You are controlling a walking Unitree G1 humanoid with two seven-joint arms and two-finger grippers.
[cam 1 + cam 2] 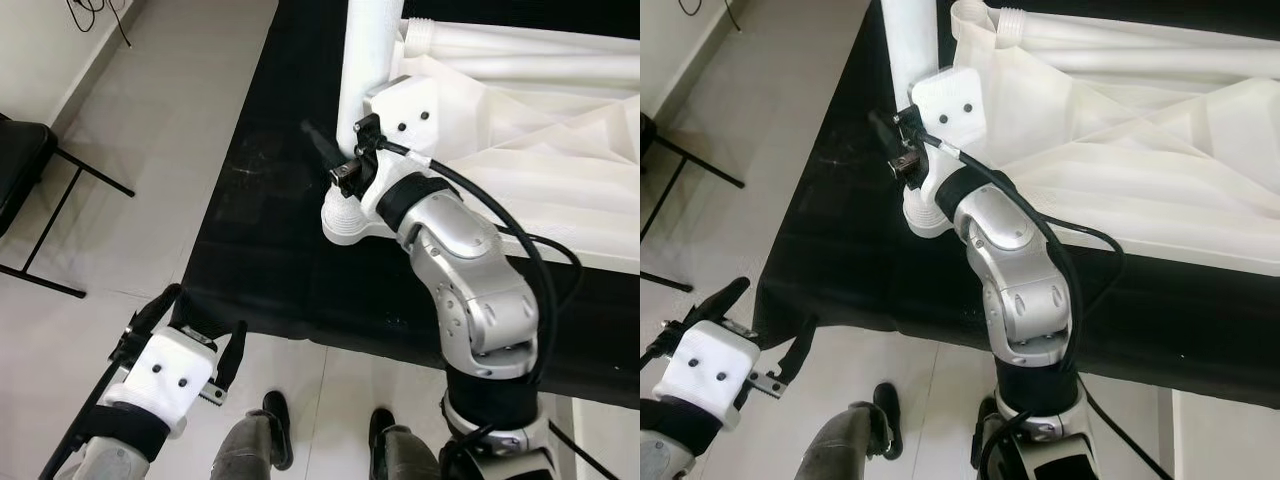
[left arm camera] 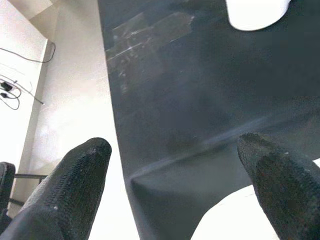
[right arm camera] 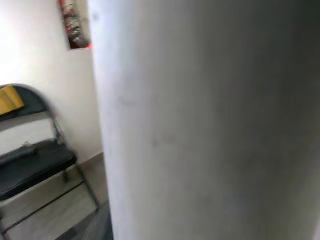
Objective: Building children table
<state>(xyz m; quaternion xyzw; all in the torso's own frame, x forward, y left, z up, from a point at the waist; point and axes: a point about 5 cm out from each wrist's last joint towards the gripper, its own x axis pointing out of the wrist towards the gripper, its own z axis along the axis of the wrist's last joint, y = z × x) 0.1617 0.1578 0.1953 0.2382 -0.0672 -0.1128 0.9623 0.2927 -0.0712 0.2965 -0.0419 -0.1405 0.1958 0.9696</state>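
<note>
The jaws of the left gripper [image 1: 200, 330] stand apart with nothing between them, held high over the pale tiled floor [image 1: 170, 150] just at the near edge of the black cloth [image 1: 270, 240] that lies spread on a table. In the left wrist view its two black fingertips [image 2: 80, 170] frame the cloth's edge and a patch of clear tape stuck to it. A person's feet [image 1: 275, 425] show below, on the tiles.

Further on, the right arm [image 1: 470, 290] bends up over the cloth, and the right gripper [image 1: 345, 150] is pressed against the upright white table leg [image 1: 365, 60]. Whether its jaws are clamped on the leg or only beside it I cannot tell; the right wrist view is taken up by the leg's white surface very close.

The leg rises from a round socket at the near corner of the white plastic children's tabletop [image 1: 520, 130], which lies upside down on the cloth. Another white leg [image 1: 500, 38] lies flat on the far part of the tabletop.

A black folding chair [image 1: 20, 170] stands on the tiles at far left.
</note>
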